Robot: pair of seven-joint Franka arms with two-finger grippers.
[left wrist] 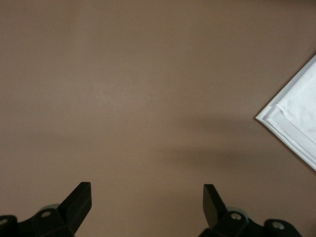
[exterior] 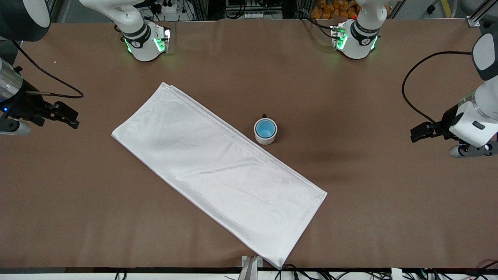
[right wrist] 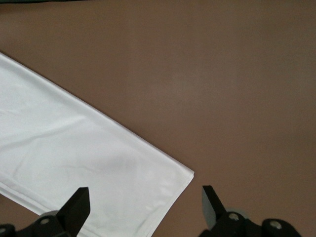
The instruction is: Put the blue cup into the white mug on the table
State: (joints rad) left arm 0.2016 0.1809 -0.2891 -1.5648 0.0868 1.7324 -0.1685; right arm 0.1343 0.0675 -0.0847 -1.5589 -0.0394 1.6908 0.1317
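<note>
Blue cup (exterior: 265, 128) nested in white mug (exterior: 265, 132) beside cloth (exterior: 218, 171), mid-table (exterior: 350, 202); light, rigid, slick plastic, best pinched at rim; left gripper (left wrist: 147, 207) and right gripper (right wrist: 145, 210) spread, empty, at table ends.

The left arm moves at its end of the table, near the short edge, its wrist bent low. The left gripper (exterior: 415, 134) hangs over the table (exterior: 350, 194) there, fingers (left wrist: 79, 200) spread wide. The right arm waits at the other short edge. The right gripper (exterior: 72, 116) hangs over the table, fingers (right wrist: 78, 205) spread wide too.
</note>
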